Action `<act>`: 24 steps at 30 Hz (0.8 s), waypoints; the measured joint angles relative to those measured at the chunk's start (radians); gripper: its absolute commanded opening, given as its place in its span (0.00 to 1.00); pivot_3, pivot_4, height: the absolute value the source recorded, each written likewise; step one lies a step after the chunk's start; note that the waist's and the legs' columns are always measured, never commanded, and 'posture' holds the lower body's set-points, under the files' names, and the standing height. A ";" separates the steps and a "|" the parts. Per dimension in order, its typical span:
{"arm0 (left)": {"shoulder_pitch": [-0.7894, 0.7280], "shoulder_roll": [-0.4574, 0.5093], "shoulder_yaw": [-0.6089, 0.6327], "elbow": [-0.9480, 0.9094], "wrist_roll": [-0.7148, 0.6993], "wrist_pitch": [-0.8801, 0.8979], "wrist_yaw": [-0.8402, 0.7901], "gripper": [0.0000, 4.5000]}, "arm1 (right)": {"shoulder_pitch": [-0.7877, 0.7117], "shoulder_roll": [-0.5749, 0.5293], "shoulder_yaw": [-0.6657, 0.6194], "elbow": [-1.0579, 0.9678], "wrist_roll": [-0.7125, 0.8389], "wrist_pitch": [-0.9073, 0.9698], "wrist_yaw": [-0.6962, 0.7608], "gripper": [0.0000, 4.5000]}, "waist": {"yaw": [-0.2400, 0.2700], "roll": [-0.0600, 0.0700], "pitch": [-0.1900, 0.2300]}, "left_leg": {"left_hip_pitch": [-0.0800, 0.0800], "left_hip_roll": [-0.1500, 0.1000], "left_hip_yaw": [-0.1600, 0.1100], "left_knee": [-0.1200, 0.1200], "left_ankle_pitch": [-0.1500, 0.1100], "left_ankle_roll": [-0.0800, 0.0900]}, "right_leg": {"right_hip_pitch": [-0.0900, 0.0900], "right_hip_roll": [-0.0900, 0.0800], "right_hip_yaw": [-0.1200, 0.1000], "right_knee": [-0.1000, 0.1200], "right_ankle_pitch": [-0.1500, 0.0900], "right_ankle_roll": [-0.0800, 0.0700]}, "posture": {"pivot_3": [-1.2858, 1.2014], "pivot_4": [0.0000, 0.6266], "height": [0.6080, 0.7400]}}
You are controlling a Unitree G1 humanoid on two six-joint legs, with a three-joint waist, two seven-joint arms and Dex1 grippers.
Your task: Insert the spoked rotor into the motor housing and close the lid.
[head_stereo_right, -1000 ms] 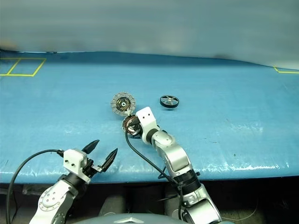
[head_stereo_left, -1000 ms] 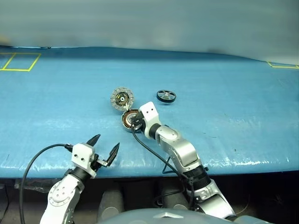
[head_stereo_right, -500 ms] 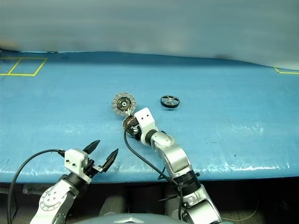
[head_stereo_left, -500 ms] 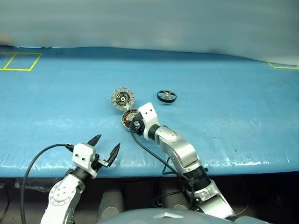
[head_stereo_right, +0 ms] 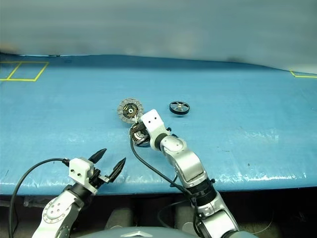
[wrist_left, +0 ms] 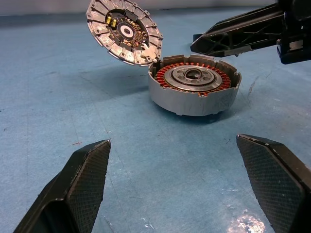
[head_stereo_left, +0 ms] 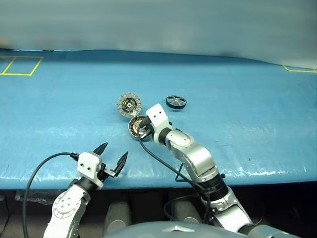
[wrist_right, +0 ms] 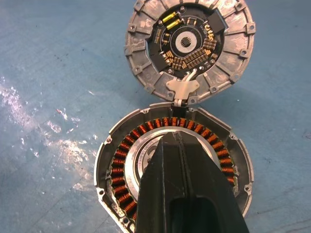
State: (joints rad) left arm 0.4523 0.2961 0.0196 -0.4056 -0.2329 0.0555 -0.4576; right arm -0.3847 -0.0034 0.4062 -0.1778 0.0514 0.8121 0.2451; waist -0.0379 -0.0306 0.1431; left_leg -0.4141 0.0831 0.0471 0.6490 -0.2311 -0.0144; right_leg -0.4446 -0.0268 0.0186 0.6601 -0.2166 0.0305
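Note:
The motor housing (head_stereo_left: pixel 135 127) sits on the blue table with its copper windings (wrist_right: pixel 126 165) showing. Its lid (head_stereo_left: pixel 129 104) stands hinged open behind it, with the segmented rim and dark centre (wrist_right: pixel 188 44) facing up. The spoked rotor (head_stereo_left: pixel 176 102) lies apart on the table, to the right of the lid. My right gripper (head_stereo_left: pixel 141 130) is shut with nothing in it. Its closed fingers (wrist_right: pixel 181 165) point down over the housing's silvery hub (wrist_left: pixel 193 75). My left gripper (head_stereo_left: pixel 111 159) stands open near the table's front edge, short of the housing.
The blue table cover (head_stereo_left: pixel 237 119) stretches wide to either side of the parts. Yellow tape squares mark the far left corner (head_stereo_left: pixel 20 65) and the far right corner (head_stereo_left: pixel 299 70). A black cable (head_stereo_left: pixel 158 158) trails from my right wrist over the front edge.
The right wrist has tipped and rolled a little over the housing, and its elbow has swung out to the right. The left arm, housing, lid and rotor have not moved.

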 measured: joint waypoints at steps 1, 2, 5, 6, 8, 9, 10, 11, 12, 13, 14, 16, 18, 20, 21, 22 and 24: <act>0.000 0.000 0.000 0.000 0.001 0.000 0.000 1.00 | 0.000 0.000 0.014 0.000 -0.008 0.007 -0.003 0.00 | 0.000 0.000 0.000 | 0.000 0.000 0.000 0.000 0.000 0.000 | 0.000 0.000 0.000 0.000 0.000 0.000 | 0.52 0.24 1.00; 0.001 0.000 0.000 0.000 0.003 0.000 0.000 1.00 | -0.001 0.001 0.023 0.000 -0.013 0.011 -0.004 0.00 | 0.000 0.000 0.000 | 0.000 0.000 0.000 0.000 0.000 0.000 | 0.000 0.000 0.000 0.000 0.000 0.000 | 0.52 0.24 1.00; 0.004 0.000 0.000 0.000 0.009 0.000 0.001 1.00 | -0.011 0.001 0.040 -0.001 -0.027 0.030 -0.005 0.00 | 0.000 0.000 0.000 | 0.000 0.000 0.000 0.000 0.000 0.000 | 0.000 0.000 0.000 0.000 0.000 0.000 | 0.52 0.24 1.00; 0.004 -0.001 0.000 0.000 0.010 -0.001 0.001 1.00 | -0.014 0.001 0.041 -0.001 -0.029 0.031 -0.005 0.00 | 0.000 0.000 0.000 | 0.000 0.000 0.000 0.000 0.000 0.000 | 0.000 0.000 0.000 0.000 0.000 0.000 | 0.52 0.24 1.00; 0.006 -0.001 -0.001 0.000 0.013 -0.001 0.001 1.00 | -0.023 0.000 0.042 -0.001 -0.037 0.039 -0.006 0.00 | 0.000 0.000 0.000 | 0.000 0.000 0.000 0.000 0.000 0.000 | 0.000 0.000 0.000 0.000 0.000 0.000 | 0.52 0.24 1.00; 0.007 -0.001 -0.002 0.000 0.014 -0.001 0.001 1.00 | -0.024 0.000 0.042 -0.001 -0.041 0.041 -0.007 0.00 | 0.000 0.000 0.000 | 0.000 0.000 0.000 0.000 0.000 0.000 | 0.000 0.000 0.000 0.000 0.000 0.000 | 0.52 0.24 1.00; 0.007 -0.001 -0.004 0.000 0.014 -0.001 0.000 1.00 | -0.024 0.000 0.043 -0.001 -0.043 0.043 -0.008 0.00 | 0.000 0.000 0.000 | 0.000 0.000 0.000 0.000 0.000 0.000 | 0.000 0.000 0.000 0.000 0.000 0.000 | 0.52 0.24 1.00; 0.008 -0.001 -0.006 0.000 0.014 -0.001 0.000 1.00 | -0.024 -0.001 0.043 -0.001 -0.046 0.044 -0.009 0.00 | 0.000 0.000 0.000 | 0.000 0.000 0.000 0.000 0.000 0.000 | 0.000 0.000 0.000 0.000 0.000 0.000 | 0.52 0.24 1.00; 0.008 -0.001 -0.007 0.000 0.015 -0.001 0.001 1.00 | -0.024 -0.003 0.043 -0.001 -0.048 0.044 -0.010 0.00 | 0.000 0.000 0.000 | 0.000 0.000 0.000 0.000 0.000 0.000 | 0.000 0.000 0.000 0.000 0.000 0.000 | 0.52 0.24 1.00; 0.008 -0.002 -0.009 0.000 0.015 -0.001 0.001 1.00 | -0.024 -0.006 0.042 0.000 -0.052 0.044 -0.011 0.00 | 0.000 0.000 0.000 | 0.000 0.000 0.000 0.000 0.000 0.000 | 0.000 0.000 0.000 0.000 0.000 0.000 | 0.52 0.24 1.00; 0.008 -0.002 -0.009 0.000 0.016 -0.001 0.001 1.00 | -0.024 -0.010 0.042 0.000 -0.056 0.045 -0.012 0.00 | 0.000 0.000 0.000 | 0.000 0.000 0.000 0.000 0.000 0.000 | 0.000 0.000 0.000 0.000 0.000 0.000 | 0.52 0.24 1.00; 0.008 -0.002 -0.009 0.000 0.016 -0.001 0.002 1.00 | -0.024 -0.016 0.039 0.002 -0.062 0.046 -0.013 0.00 | 0.000 0.000 0.000 | 0.000 0.000 0.000 0.000 0.000 0.000 | 0.000 0.000 0.000 0.000 0.000 0.000 | 0.52 0.24 1.00; 0.009 -0.002 -0.009 0.000 0.017 -0.001 0.004 1.00 | -0.024 -0.022 0.036 0.009 -0.067 0.047 -0.014 0.00 | 0.000 0.000 0.000 | 0.000 0.000 0.000 0.000 0.000 0.000 | 0.000 0.000 0.000 0.000 0.000 0.000 | 0.52 0.24 1.00; 0.009 -0.002 -0.009 0.000 0.017 -0.001 0.006 1.00 | -0.023 -0.023 0.035 0.014 -0.070 0.048 -0.014 0.00 | 0.000 0.000 0.000 | 0.000 0.000 0.000 0.000 0.000 0.000 | 0.000 0.000 0.000 0.000 0.000 0.000 | 0.52 0.24 1.00; 0.008 -0.002 -0.009 0.000 0.017 -0.001 0.006 1.00 | -0.023 -0.021 0.032 0.015 -0.069 0.049 -0.015 0.00 | 0.000 0.000 0.000 | 0.000 0.000 0.000 0.000 0.000 0.000 | 0.000 0.000 0.000 0.000 0.000 0.000 | 0.52 0.24 1.00; 0.008 -0.002 -0.009 0.000 0.017 -0.001 0.007 1.00 | -0.023 -0.018 0.028 0.016 -0.069 0.049 -0.016 0.00 | 0.000 0.000 0.000 | 0.000 0.000 0.000 0.000 0.000 0.000 | 0.000 0.000 0.000 0.000 0.000 0.000 | 0.52 0.24 1.00; 0.008 -0.002 -0.009 0.000 0.017 -0.001 0.008 1.00 | -0.023 -0.017 0.023 0.018 -0.068 0.049 -0.019 0.00 | 0.000 0.000 0.000 | 0.000 0.000 0.000 0.000 0.000 0.000 | 0.000 0.000 0.000 0.000 0.000 0.000 | 0.52 0.24 1.00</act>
State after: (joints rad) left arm 0.4605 0.2943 0.0110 -0.4056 -0.2164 0.0542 -0.4499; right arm -0.4073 -0.0206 0.4290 -0.1602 -0.0165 0.8612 0.2256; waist -0.0378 -0.0307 0.1431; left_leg -0.4145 0.0830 0.0472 0.6491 -0.2311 -0.0144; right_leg -0.4449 -0.0269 0.0186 0.6599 -0.2166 0.0306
